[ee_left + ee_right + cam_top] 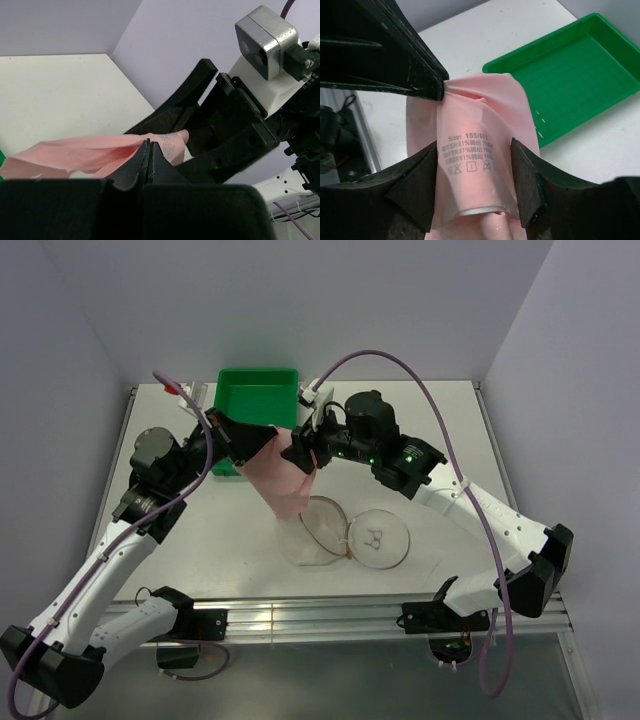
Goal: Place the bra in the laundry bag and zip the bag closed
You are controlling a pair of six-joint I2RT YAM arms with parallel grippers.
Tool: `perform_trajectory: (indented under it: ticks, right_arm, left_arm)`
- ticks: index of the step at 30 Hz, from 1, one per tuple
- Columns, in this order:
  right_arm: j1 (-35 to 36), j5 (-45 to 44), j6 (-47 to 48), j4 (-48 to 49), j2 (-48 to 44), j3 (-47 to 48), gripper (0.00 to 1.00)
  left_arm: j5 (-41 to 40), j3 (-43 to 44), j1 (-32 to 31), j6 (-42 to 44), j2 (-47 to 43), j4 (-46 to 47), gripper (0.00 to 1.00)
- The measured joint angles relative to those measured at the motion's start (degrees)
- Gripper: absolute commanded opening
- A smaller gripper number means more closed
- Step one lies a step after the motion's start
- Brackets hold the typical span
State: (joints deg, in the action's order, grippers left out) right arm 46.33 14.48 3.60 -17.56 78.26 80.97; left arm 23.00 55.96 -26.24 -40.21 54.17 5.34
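White mesh comes first, nearest the arm bases: the laundry bag [378,537] lies opened flat on the table [450,430], its two round halves side by side and touching at the middle; the right half shows a small dark mark on its face, and the left half lies partly under the hanging cloth

Just behind the pouch, the bra [283,480] is off the table, held up as a pale pink drape that narrows toward its lower end; that end hangs over the left half's rim (whether it touches the mesh I cannot tell)

At the upper corner of the drape the left gripper [150,145] is clenched tight on the fabric, its black fingertips pressed together with a fold of pink pinched between them; the cloth bunches into creases where they bite

Close beside it, the right gripper [472,155] stands astride the same cloth, one finger at each side edge with a flat stretch of fabric between; printed care text [470,150] with a size line sits in that gap; the jaws are parted and nothing is squeezed flat, so this tool is not clamped on the garment

Farthest back, the green tray [258,400] rests on the table against the rear wall, behind both grippers
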Motion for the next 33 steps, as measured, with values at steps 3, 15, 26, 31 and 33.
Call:
perform_trajectory:
  ticks: [3,15,26,31,33]
  right_arm:
    - [-0.1,0.8,-0.7,0.8,0.0,0.0,0.32]
    - [-3.8,6.2,-7.2,4.6,-1.3,-3.0,0.00]
    - [-7.2,14.4,-13.2,8.2,-7.4,-8.4,0.00]
    - [-7.3,15.5,-13.7,9.4,-8.7,-8.4,0.00]
    - [-7.3,15.7,-13.9,9.4,-8.6,-8.4,0.00]
  left_arm:
    - [0.1,0.0,0.0,0.0,-0.2,0.0,0.00]
    - [-4.6,2.4,-0.1,4.9,-3.9,-7.3,0.78]
    - [-12.0,-4.1,-0.1,9.3,-18.1,-17.2,0.87]
    - [-8.2,-9.7,-0.1,9.4,-17.9,-17.4,0.86]
    - [-6.1,-10.3,-0.1,9.3,-17.4,-17.3,0.78]
